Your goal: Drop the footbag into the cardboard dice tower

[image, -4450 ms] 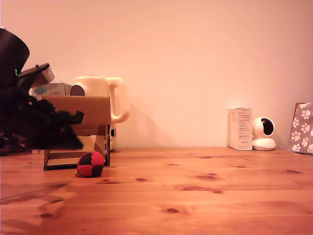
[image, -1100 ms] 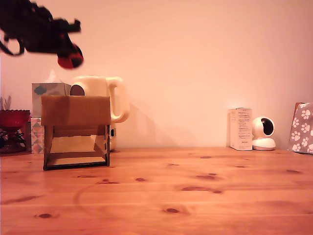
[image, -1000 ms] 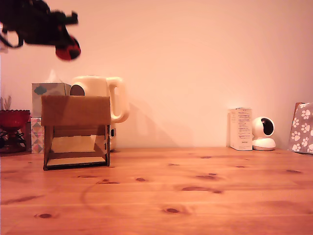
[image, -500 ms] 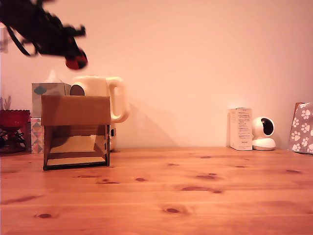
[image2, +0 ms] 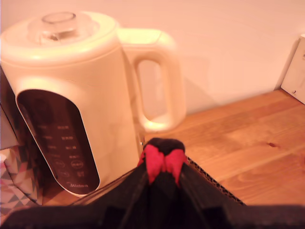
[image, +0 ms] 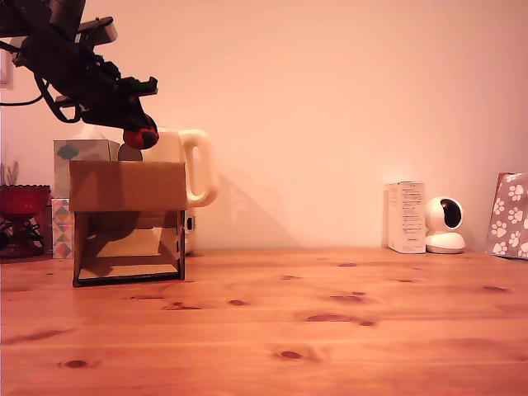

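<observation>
In the exterior view, the black gripper (image: pixel 139 124) hung tilted downward from the upper part of the scene, clenched on the footbag (image: pixel 142 137), a small red and black ball showing at its tip. The tower (image: pixel 128 223), a brown cardboard box with a plain upper front and a cut-out lower front, stood directly below the gripper, its top edge just under the ball and not touching it. A cream jug (image: pixel 183 165) rose behind the tower, just beyond the gripper's tip, and a tissue box (image: pixel 82 153) sat behind it, under the arm. In the wrist view, the dark jaws closed on the footbag (image2: pixel 162 155) from both sides, and red panels bulged between them, so it looked soft, light and easily squashed, likely to sag and drop straight rather than bounce once let go. A hold at its edge, as seen here, seemed secure. A corrugated edge of the tower (image2: pixel 209 181) showed beneath the ball, with the jug (image2: pixel 71 100) close beyond it.
</observation>
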`<state>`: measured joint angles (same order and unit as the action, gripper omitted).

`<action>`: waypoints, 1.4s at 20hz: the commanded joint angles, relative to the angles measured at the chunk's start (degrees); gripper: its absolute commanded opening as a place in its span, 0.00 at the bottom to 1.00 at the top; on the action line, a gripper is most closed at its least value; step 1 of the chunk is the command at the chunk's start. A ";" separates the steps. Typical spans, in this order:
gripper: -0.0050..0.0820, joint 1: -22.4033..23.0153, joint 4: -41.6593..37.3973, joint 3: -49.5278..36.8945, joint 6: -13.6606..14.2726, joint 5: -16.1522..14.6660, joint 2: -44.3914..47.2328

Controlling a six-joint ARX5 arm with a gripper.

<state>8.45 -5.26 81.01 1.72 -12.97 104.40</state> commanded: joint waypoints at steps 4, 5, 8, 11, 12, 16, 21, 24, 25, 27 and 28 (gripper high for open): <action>0.19 -0.48 -0.11 0.98 1.38 -0.07 1.42; 0.19 -0.59 0.24 0.98 1.38 -0.07 1.42; 0.41 -0.59 0.98 0.98 1.38 -0.07 1.42; 0.83 -0.57 1.07 0.98 1.33 0.00 1.38; 0.88 -0.57 1.40 0.98 1.44 -0.07 1.36; 0.83 -0.13 6.69 1.88 1.77 -0.07 0.33; 0.03 -0.02 15.98 1.88 1.73 -2.05 -4.28; 0.03 -0.02 18.97 1.88 1.73 -5.38 -6.49; 0.03 -0.02 20.15 1.88 1.75 -6.16 -7.06; 0.03 -0.02 22.43 1.81 1.75 -7.17 -7.69; 0.03 -0.02 23.34 1.75 1.77 -7.50 -7.74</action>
<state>8.21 17.34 83.05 3.22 -20.03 96.01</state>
